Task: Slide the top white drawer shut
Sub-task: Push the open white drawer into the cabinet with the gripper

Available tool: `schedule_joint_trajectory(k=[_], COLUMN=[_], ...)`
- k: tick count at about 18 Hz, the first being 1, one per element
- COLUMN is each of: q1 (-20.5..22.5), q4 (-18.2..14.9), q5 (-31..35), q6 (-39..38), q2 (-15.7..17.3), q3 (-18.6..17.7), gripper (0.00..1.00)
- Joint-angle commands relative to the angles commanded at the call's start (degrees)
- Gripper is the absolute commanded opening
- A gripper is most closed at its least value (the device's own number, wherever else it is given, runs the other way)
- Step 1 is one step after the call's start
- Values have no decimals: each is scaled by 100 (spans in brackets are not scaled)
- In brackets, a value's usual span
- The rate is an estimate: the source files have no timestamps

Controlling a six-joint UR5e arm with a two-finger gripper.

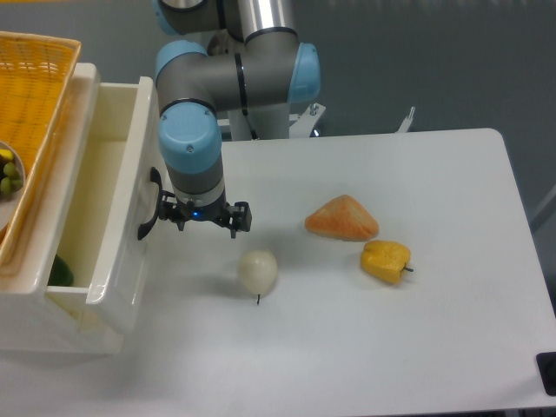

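Note:
The top white drawer (129, 174) stands pulled out to the right from the white cabinet at the left. Its inside shows, with something green (59, 272) at the bottom near the front corner. Its curved black handle (149, 207) is on the panelled front, facing right. My gripper (205, 219) points straight down just to the right of that handle, at the drawer front. The jaws look spread apart and hold nothing. The fingertips are in sight below the wrist. I cannot tell whether the left finger touches the handle.
A yellow wicker basket (35, 104) sits on top of the cabinet, holding green fruit (9, 178). On the white table (452, 330) lie a pale round fruit (258, 271), an orange wedge-shaped object (342, 218) and a yellow pepper (386, 260). The arm's base stands at the table's back edge.

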Motion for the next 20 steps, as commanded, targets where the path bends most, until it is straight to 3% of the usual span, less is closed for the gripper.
schedule_joint_trajectory(k=[20], q1=[-316], q4=[0], q5=[0], q6=[-149], q2=[0], q3=[44], gripper=[100])
